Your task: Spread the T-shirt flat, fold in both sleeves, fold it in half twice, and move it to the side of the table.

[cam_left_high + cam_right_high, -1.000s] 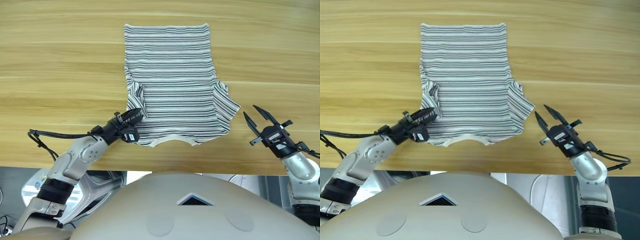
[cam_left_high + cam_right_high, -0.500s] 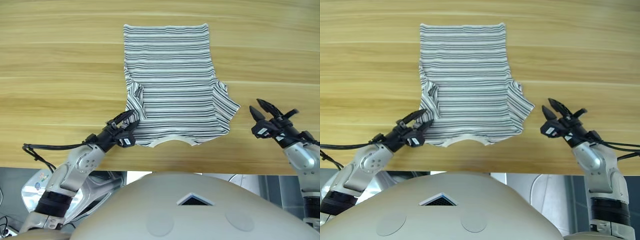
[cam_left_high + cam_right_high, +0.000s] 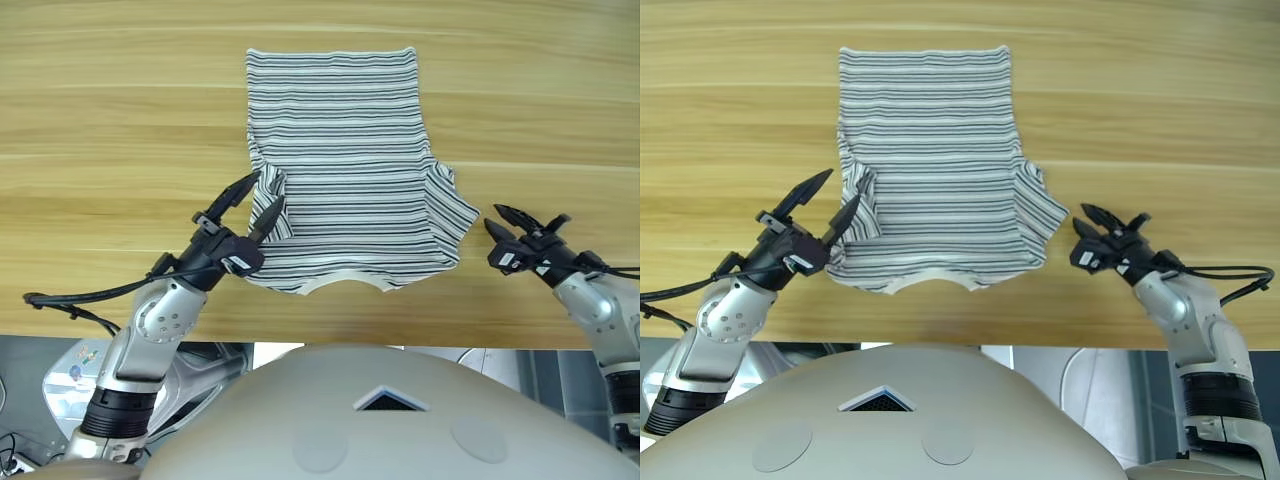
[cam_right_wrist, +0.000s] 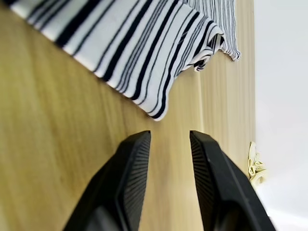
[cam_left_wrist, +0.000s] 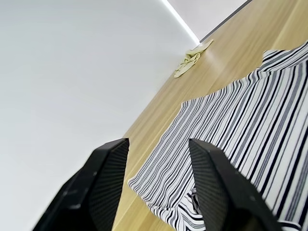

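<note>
Left gripper (image 3: 269,188) stands wide open above the shirt's left edge, holding nothing. The right gripper (image 3: 491,216) has its fingers narrowly apart, also empty, low over bare wood just beside the right sleeve.

On the table (image 3: 120,120) the T-shirt (image 3: 345,140) lies near the middle, collar toward the robot and hem at the far end, mostly flat. The biggest risk, I judge, is a pinch that takes both layers of the body. That would drag the whole shirt across the smooth wood and skew it rather than fold it.

Next, the left sleeve (image 3: 272,200) is bunched on the body, and folding over that lump would lock a crease in. The right sleeve (image 3: 452,205) flares past the body's edge, and a gripper so nearly closed could slide over that edge and miss it.

A small pale thing (image 5: 192,55), perhaps a crumpled cloth, lies far down the table, well apart from the shirt and little hazard.
</note>
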`<control>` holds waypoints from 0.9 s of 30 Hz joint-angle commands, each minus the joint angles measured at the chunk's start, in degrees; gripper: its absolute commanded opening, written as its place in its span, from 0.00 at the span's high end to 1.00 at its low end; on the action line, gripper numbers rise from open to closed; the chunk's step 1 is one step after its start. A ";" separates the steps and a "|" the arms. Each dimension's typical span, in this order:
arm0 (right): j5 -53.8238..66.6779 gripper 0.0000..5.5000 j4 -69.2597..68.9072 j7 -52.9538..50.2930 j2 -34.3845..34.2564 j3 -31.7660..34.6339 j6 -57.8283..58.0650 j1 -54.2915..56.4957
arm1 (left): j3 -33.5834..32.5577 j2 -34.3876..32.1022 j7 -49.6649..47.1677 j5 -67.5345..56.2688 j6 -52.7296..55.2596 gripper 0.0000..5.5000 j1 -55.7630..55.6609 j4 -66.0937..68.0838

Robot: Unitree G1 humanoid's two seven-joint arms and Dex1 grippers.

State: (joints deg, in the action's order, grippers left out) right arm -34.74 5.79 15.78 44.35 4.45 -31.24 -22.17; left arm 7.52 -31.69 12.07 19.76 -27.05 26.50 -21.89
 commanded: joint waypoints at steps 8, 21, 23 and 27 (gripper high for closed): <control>-0.83 0.72 -0.66 0.45 2.54 -3.97 0.43 1.68 | 0.12 1.92 2.58 -1.98 1.18 0.58 -0.29 -3.54; -0.55 0.72 0.18 0.35 2.26 -8.55 0.65 5.19 | 0.26 3.08 4.16 -2.24 1.17 0.58 -0.11 -4.16; -0.28 0.72 0.65 0.08 2.35 -8.76 0.37 5.29 | 0.35 3.13 4.33 -2.37 1.09 0.58 -0.06 -4.13; 0.67 0.87 1.60 -0.34 2.67 -8.66 0.24 5.60 | 0.34 3.26 4.38 -2.54 1.10 0.58 0.43 -4.13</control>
State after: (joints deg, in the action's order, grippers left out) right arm -34.64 6.49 15.05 46.17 -3.98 -31.35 -16.96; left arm 7.93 -28.62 15.78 17.79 -26.24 26.88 -25.65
